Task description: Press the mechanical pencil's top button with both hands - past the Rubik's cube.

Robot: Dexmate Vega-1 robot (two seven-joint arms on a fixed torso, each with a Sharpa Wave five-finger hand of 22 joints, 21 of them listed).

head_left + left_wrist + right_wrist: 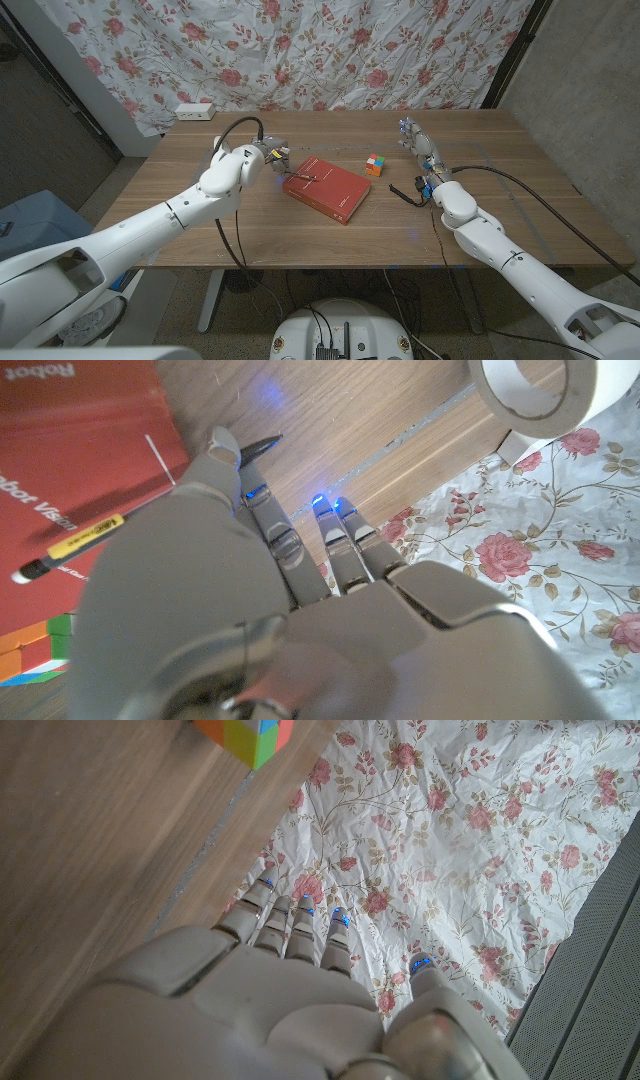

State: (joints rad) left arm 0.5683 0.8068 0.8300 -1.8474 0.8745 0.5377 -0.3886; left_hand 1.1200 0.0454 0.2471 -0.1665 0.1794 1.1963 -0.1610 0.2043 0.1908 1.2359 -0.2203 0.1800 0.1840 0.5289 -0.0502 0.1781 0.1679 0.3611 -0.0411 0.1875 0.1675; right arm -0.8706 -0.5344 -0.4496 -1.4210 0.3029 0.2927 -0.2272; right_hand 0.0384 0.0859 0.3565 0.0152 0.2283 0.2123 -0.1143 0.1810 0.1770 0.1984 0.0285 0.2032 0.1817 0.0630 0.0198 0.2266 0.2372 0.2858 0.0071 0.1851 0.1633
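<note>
- The mechanical pencil (72, 546), yellow-barrelled, is held in the left hand over the red book (326, 187) at the table's (250, 235) middle.
- The Rubik's cube (375, 165) is standing just beside the book, towards the robot's right.
- The left hand (270, 155) is hovering at the book's left edge, fingers (285, 545) nearly closed, holding the pencil.
- The right hand (420, 145) is reaching past the cube, fingers (300, 925) straight and slightly apart, holding nothing.
- A tape roll (545, 395) is lying beyond the left hand.

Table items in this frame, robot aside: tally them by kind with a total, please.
Red book: 1
Mechanical pencil, held in the left hand: 1
Rubik's cube: 1
Tape roll: 1
White power strip: 1
Total: 5
</note>
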